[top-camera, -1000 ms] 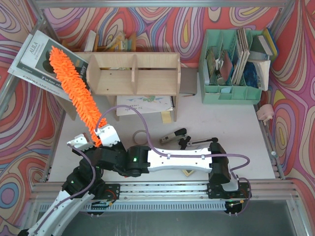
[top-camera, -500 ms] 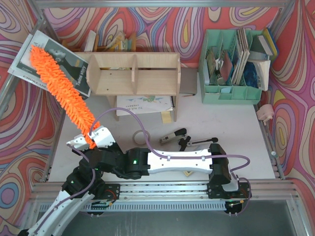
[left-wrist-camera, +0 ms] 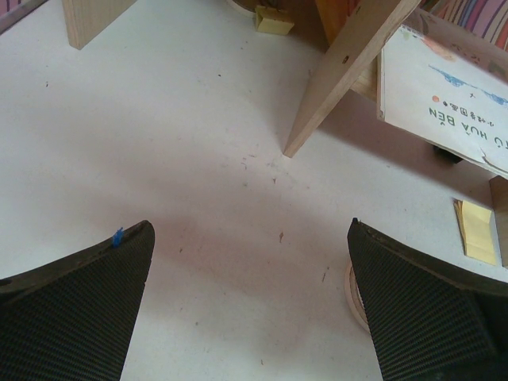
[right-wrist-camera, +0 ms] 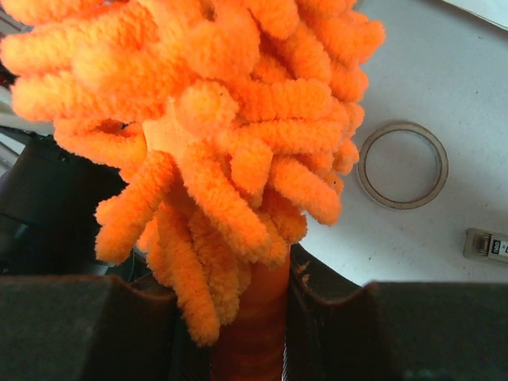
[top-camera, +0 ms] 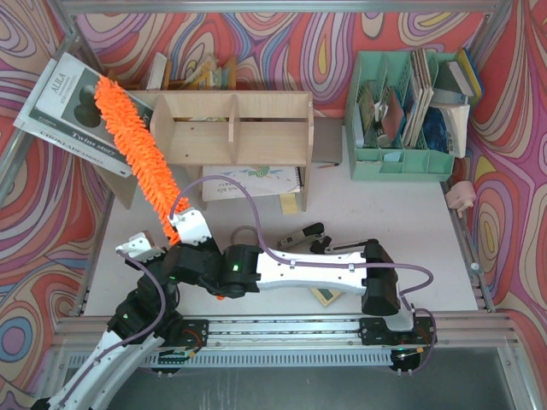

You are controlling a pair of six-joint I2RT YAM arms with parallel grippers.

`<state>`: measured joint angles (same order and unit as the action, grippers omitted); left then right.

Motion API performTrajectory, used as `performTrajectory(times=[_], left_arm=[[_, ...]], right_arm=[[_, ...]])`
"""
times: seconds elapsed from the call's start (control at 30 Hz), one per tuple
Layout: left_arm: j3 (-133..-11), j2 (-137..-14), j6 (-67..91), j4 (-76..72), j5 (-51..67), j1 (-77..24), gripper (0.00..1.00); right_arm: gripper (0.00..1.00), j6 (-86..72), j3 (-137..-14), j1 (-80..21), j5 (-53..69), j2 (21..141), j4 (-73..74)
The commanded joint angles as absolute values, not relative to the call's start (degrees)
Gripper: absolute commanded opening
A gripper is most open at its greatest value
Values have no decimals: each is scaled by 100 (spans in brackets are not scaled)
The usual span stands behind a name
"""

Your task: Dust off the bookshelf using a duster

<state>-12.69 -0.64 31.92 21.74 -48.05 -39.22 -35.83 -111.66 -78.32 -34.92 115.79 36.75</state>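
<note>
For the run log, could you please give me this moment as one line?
right hand: shut on duster handle | duster head: beside left end of bookshelf, contact unclear | left hand: open, empty, over table

The duster point(top-camera: 139, 147) has swung back right toward the bookshelf point(top-camera: 256, 104).

Top camera looked down on the whole bench point(top-camera: 410, 231); left wrist faced it closely by the bookshelf point(left-wrist-camera: 349, 71); right wrist hugged the duster point(right-wrist-camera: 222, 143), sharing the ring point(right-wrist-camera: 402, 165) with the top view.

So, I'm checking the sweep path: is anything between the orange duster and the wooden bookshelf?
Nothing visible. The fluffy orange microfiber duster, in the right gripper, lies beside the left panel of the light plywood bookshelf.
</note>
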Motion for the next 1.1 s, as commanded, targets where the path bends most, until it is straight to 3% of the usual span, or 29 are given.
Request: performTrajectory(times=[0.0, 0.23, 0.57, 1.07], left_arm=[[-1178, -59, 3138, 2140, -4827, -3902, 98], [-1169, -66, 3120, 2105, -4807, -3907, 98], [-1161, -62, 3096, 2081, -4755, -3907, 99], [-1160, -64, 3101, 2092, -4746, -3903, 99]], right_arm=[[0, -3186, -11263, -7981, -3537, 11310, 3148], [0, -2672, -11098, -8253, -3875, 11267, 2632], [0, -3542, -11225, -7973, -3878, 11457, 3428], [0, -2845, -11811, -8235, -3984, 11644, 3009]])
